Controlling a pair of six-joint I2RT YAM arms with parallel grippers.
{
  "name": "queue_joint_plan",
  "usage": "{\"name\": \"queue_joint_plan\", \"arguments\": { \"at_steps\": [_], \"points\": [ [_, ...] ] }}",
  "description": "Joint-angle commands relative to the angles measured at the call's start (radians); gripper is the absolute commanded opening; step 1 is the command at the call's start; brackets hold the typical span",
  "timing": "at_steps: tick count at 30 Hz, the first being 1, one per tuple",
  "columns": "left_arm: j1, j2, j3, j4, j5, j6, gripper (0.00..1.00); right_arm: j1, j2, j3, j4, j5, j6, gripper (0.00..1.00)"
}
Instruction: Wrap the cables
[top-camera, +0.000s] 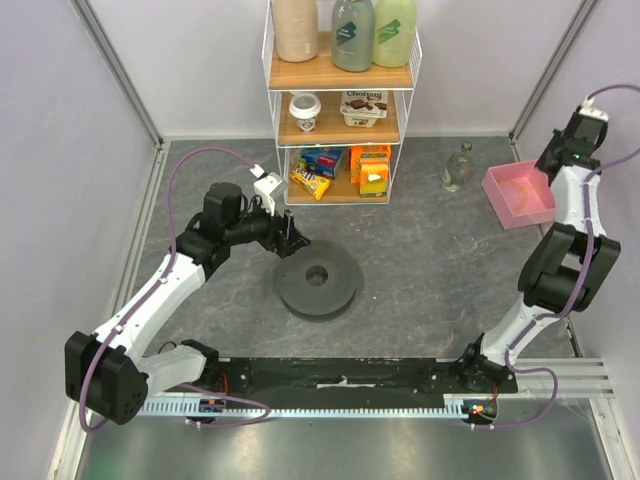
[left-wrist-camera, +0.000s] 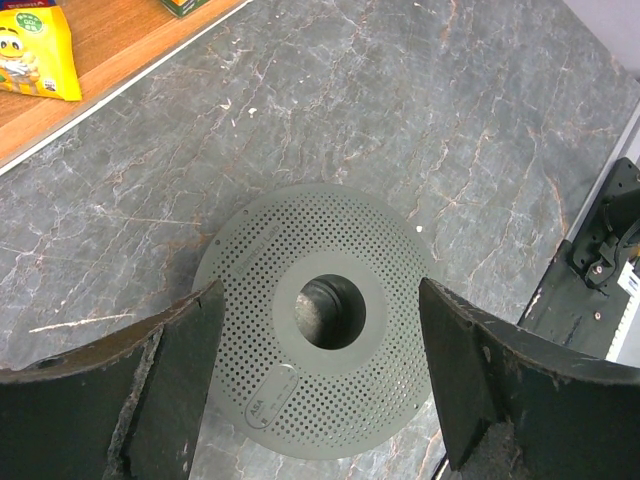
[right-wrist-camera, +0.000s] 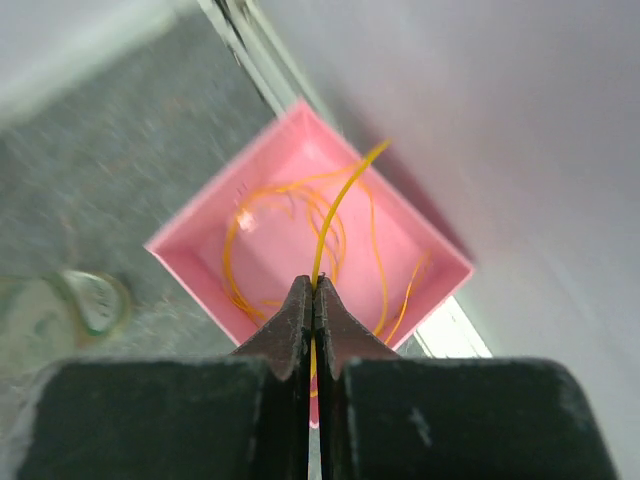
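Note:
The thin yellow-orange cable (right-wrist-camera: 335, 205) lies in loose loops inside a pink tray (right-wrist-camera: 190, 250) at the far right of the table; the tray also shows in the top view (top-camera: 505, 205). My right gripper (right-wrist-camera: 313, 284) is shut on one strand of the cable and holds it well above the tray. In the top view that gripper (top-camera: 585, 118) is raised by the right wall. A dark grey round spool (top-camera: 318, 282) lies flat mid-table. My left gripper (left-wrist-camera: 320, 340) is open, its fingers (left-wrist-camera: 190, 330) empty and well above the spool (left-wrist-camera: 320, 390); it also shows in the top view (top-camera: 292, 240).
A white wire shelf (top-camera: 340, 100) with bottles, cups and snack packs stands at the back centre. A clear glass bottle (top-camera: 457, 168) stands left of the pink tray. A yellow snack bag (left-wrist-camera: 35, 55) lies on the shelf's bottom board. A black rail (top-camera: 340, 375) runs between the arm bases.

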Motion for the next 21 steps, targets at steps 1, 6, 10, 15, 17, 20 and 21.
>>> {"name": "queue_joint_plan", "arguments": {
  "at_steps": [1,6,10,15,17,20,21],
  "points": [
    [-0.003,-0.016,0.015,0.011,-0.001,-0.027,0.85,-0.006,-0.139,0.109,0.039,-0.034,0.002,0.0],
    [-0.001,-0.027,0.013,0.0,-0.007,-0.027,0.87,-0.026,-0.19,0.19,0.03,-0.076,0.01,0.0],
    [-0.001,-0.03,0.013,0.0,-0.005,-0.029,0.87,-0.04,-0.213,0.246,0.025,-0.116,0.022,0.0],
    [-0.003,-0.03,0.016,0.001,-0.004,-0.026,0.87,-0.052,-0.233,0.333,0.03,-0.179,0.051,0.0],
    [-0.003,-0.033,0.018,0.003,-0.004,-0.024,0.87,-0.058,-0.241,0.378,0.036,-0.186,0.062,0.0],
    [-0.001,-0.038,0.02,0.0,-0.004,-0.021,0.87,-0.066,-0.253,0.451,0.059,-0.185,0.073,0.0],
    [-0.001,-0.039,0.021,0.0,-0.004,-0.02,0.87,-0.068,-0.259,0.47,0.07,-0.185,0.073,0.0]
  ]
}}
